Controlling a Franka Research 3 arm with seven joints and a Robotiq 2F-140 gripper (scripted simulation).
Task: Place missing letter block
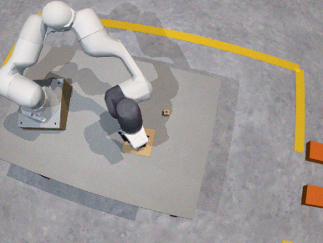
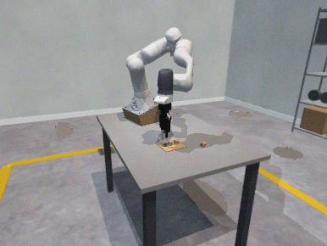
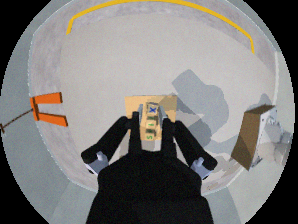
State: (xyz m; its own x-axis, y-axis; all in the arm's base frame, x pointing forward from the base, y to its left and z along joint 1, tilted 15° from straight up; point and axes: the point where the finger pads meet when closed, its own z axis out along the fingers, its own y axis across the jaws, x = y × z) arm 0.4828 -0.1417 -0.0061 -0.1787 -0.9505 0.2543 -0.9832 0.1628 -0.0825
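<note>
Your black two-finger gripper (image 1: 133, 141) (image 2: 166, 136) (image 3: 150, 110) has its fingers part-way apart, clamped on nothing, with a narrow gap beside the blocks. Between them, the small tan cube marked with a blue X (image 2: 165, 144) (image 3: 152, 109) is on the tan square mat (image 1: 146, 153) (image 2: 171, 148) (image 3: 131, 102), beside the wood-toned I block (image 2: 170, 142) (image 3: 151, 121), then the block with a green S (image 2: 176, 141) (image 3: 149, 136). You can't tell from here which was missing. Expect light, stiff blocks, hardly fragile, perhaps a little slippery; if one needs nudging, pinch opposite side faces low and squarely. Their faces look pale, with coloured letters. The fourth small wooden block (image 1: 166, 112) (image 2: 203, 144) lies off the mat; leave it there, and lift straight so you don't drag the row.
</note>
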